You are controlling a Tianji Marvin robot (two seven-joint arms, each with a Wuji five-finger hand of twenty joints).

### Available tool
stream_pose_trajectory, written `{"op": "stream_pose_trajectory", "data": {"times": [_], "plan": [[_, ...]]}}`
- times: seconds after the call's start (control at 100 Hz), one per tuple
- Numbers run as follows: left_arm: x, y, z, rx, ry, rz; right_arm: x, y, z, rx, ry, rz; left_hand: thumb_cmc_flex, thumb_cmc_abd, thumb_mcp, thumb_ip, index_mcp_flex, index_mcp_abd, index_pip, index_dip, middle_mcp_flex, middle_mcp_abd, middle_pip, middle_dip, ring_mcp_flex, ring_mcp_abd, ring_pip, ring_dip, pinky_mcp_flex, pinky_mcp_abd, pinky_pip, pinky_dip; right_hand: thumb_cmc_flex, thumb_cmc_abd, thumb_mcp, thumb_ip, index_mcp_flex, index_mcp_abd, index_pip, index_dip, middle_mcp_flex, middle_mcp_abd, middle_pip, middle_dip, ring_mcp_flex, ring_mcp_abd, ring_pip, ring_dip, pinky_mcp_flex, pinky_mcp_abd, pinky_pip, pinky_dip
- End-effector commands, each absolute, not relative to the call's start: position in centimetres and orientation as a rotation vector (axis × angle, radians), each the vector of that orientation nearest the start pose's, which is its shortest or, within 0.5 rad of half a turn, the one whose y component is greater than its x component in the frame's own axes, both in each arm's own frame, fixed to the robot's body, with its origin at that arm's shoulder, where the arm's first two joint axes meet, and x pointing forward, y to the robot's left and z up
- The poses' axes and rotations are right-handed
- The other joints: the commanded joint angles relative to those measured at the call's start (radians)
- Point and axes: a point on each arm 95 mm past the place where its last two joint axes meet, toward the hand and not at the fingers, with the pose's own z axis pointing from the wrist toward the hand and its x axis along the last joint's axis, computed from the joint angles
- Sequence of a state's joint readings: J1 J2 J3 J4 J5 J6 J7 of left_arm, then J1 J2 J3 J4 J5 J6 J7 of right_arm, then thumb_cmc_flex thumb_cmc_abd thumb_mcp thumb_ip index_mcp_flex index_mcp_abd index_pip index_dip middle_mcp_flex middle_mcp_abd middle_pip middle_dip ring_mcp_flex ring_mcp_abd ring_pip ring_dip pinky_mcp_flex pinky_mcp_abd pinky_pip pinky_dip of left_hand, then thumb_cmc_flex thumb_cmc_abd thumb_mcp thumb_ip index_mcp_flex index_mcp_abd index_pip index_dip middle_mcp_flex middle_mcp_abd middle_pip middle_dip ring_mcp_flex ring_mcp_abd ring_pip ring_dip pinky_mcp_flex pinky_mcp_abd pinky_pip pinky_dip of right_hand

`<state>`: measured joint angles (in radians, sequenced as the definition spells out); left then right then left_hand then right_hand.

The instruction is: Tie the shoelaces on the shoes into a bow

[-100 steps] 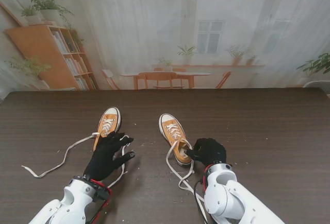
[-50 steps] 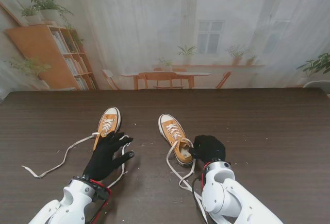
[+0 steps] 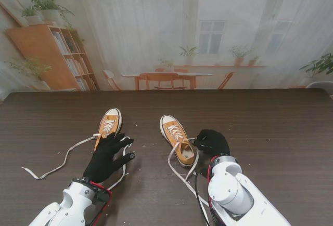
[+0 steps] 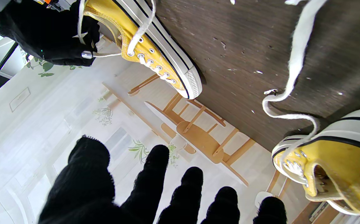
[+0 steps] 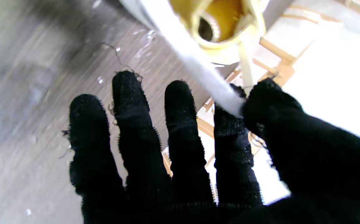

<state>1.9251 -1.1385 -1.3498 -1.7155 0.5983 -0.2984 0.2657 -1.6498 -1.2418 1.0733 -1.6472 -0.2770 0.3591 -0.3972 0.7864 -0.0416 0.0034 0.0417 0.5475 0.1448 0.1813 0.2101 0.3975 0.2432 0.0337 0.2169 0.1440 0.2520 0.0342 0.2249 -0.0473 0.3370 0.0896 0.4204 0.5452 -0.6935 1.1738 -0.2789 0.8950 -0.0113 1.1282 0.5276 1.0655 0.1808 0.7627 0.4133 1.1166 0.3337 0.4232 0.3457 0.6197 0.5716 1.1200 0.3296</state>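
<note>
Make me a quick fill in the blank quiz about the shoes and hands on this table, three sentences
1. Both shoes are white-soled and ____ in colour.
2. The right hand pinches a white ____ of the right shoe.
3. The left hand hovers by the left shoe with its fingers ____, holding nothing.

Missing words: yellow; lace; spread

Two low-top canvas shoes in mustard yellow with white rubber toe caps stand on the table: one to the left (image 3: 108, 126), one to the right (image 3: 177, 138). Each carries one loose flat white shoelace, two in all (image 3: 62, 159) (image 3: 182, 171). Two black-gloved five-finger hands are present (image 3: 106, 156) (image 3: 210, 143).
</note>
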Motion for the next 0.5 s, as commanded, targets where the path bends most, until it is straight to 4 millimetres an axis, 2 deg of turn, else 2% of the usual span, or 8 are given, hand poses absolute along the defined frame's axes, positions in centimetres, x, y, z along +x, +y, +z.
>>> {"op": "stream_pose_trajectory", "data": {"times": [0.0,0.17,0.29,0.4,0.49], "plan": [[29.9,0.9,-35.1,-1.551,1.093,-2.003,36.2,5.6,-35.3,-2.698,-0.949,-2.155,0.019,-0.011,0.007,0.002,0.02,-0.008,0.001,0.014,0.007,-0.008,0.001,0.018,0.022,-0.003,-0.006,0.01,0.001,-0.041,-0.007,-0.009,0.051,0.038,-0.008,-0.02,-0.042,-0.024,0.046,0.037,-0.019,0.026,-0.042,-0.039,-0.021,0.02,-0.034,-0.021,-0.033,-0.007,-0.024,-0.015],[29.9,0.8,-35.1,-1.558,1.097,-2.004,36.8,4.6,-34.9,-2.708,-0.706,-2.043,0.021,-0.011,0.008,0.001,0.022,-0.007,0.002,0.014,0.009,-0.006,0.002,0.018,0.022,-0.003,-0.006,0.01,0.003,-0.042,-0.006,-0.01,0.063,0.076,-0.042,-0.015,-0.074,-0.031,0.076,0.042,0.02,0.035,-0.088,-0.083,-0.043,0.021,-0.066,-0.038,-0.082,-0.021,-0.057,-0.024],[29.9,0.7,-35.1,-1.561,1.101,-2.003,37.3,3.9,-34.8,-2.729,-0.539,-1.95,0.021,-0.011,0.008,0.001,0.024,-0.006,0.003,0.015,0.01,-0.006,0.002,0.018,0.023,-0.002,-0.006,0.01,0.003,-0.04,-0.006,-0.01,0.062,0.073,-0.044,-0.013,-0.073,-0.027,0.082,0.032,0.114,0.035,-0.108,-0.105,-0.037,0.024,-0.068,-0.039,-0.107,-0.012,-0.054,-0.011],[30.0,0.6,-35.1,-1.565,1.101,-2.001,37.6,3.4,-34.8,-2.753,-0.462,-1.894,0.021,-0.011,0.008,0.001,0.024,-0.006,0.002,0.014,0.01,-0.005,0.002,0.018,0.023,-0.002,-0.006,0.01,0.003,-0.043,-0.007,-0.011,0.064,0.067,-0.046,-0.012,-0.07,-0.011,0.081,0.022,0.23,0.017,-0.08,-0.107,0.022,0.01,-0.039,-0.028,-0.075,-0.011,-0.029,0.005],[30.0,0.6,-35.1,-1.57,1.1,-2.002,37.7,3.0,-34.9,-2.764,-0.441,-1.866,0.021,-0.012,0.008,0.001,0.025,-0.007,0.003,0.015,0.011,-0.007,0.002,0.018,0.024,-0.003,-0.006,0.01,0.003,-0.042,-0.007,-0.011,0.064,0.065,-0.05,-0.01,-0.07,0.001,0.082,0.009,0.293,-0.018,0.009,-0.092,0.094,-0.014,0.035,0.006,-0.051,-0.037,0.008,0.031]]}}
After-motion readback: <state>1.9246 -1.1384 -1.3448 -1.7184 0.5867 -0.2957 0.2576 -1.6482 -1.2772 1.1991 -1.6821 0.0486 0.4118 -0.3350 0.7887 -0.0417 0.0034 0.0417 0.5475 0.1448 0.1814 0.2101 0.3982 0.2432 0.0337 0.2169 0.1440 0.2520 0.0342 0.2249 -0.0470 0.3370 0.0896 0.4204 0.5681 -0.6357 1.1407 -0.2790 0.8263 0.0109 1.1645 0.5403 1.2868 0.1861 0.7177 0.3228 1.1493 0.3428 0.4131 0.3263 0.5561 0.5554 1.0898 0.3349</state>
